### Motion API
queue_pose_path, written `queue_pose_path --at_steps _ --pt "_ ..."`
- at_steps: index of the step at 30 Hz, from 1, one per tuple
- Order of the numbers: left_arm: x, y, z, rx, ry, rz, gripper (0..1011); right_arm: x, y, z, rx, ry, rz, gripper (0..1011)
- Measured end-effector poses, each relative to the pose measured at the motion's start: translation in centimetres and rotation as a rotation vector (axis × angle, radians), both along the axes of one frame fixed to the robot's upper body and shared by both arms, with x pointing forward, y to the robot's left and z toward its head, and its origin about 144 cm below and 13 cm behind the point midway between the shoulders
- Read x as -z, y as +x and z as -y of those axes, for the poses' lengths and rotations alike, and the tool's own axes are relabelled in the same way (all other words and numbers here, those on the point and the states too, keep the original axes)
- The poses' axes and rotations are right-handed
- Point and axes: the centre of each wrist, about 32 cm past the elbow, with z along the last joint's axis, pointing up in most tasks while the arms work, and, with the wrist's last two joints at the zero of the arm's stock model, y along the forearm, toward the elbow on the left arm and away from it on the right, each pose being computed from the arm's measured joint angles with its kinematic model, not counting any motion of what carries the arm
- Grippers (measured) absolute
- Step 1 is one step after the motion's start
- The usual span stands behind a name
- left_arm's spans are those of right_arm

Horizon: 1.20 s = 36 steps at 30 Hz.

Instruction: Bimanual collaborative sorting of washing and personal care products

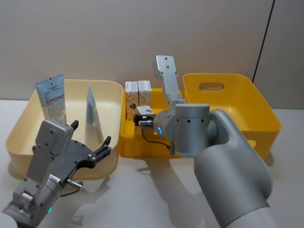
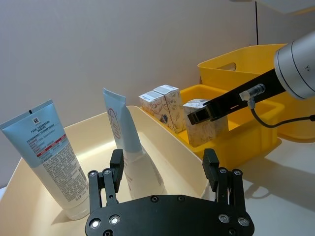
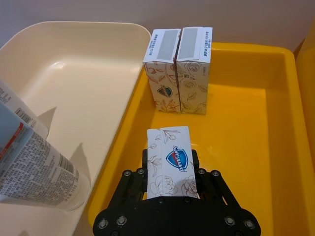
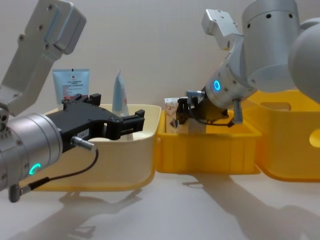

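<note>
At 9 o'clock on the tabletop [image 1: 142, 194], a cream bin [image 1: 21, 126] with two light-blue tubes standing upright inside: the label-facing tube [image 1: 53, 97] toward the bin's 11 o'clock, the edge-on tube [image 1: 93, 116] toward its 3 o'clock, well apart from the first. Over the bin's 5 o'clock corner, the left gripper [image 2: 163, 164], fingers spread wide, gripping nothing, pointed toward the edge-on tube but short of it. Just beside the bin at its 3 o'clock side, a low yellow tray [image 1: 124, 140]. At the tray's 12 o'clock end, two cream cartons upright, side by side and touching: left carton [image 1: 131, 97] and right carton [image 1: 144, 95]. Toward 6 o'clock from that pair and apart from it, a third carton [image 3: 170, 164] clamped in the right gripper [image 3: 171, 174], fingers drawn in narrow against its two sides, blue shield logo facing the wrist camera. Cannot tell whether resting on the tray floor or lifted off it. At 3 o'clock of the tabletop, beside the tray, a tall yellow bin [image 1: 266, 111] with a handle slot in its far wall.
</note>
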Motion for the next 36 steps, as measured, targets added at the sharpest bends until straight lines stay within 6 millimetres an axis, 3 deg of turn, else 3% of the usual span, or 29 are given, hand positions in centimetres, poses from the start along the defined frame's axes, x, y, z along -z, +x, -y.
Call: queue_pose_path --at_steps 18,36 --pt "0.0 0.0 0.0 0.0 0.0 0.0 1000 -2.8 -1.0 0.8 -0.023 0.069 0.154 399" --pt "0.0 0.0 0.0 0.0 0.0 0.0 1000 -6.2 -2.4 4.9 0.095 0.044 0.396 398"
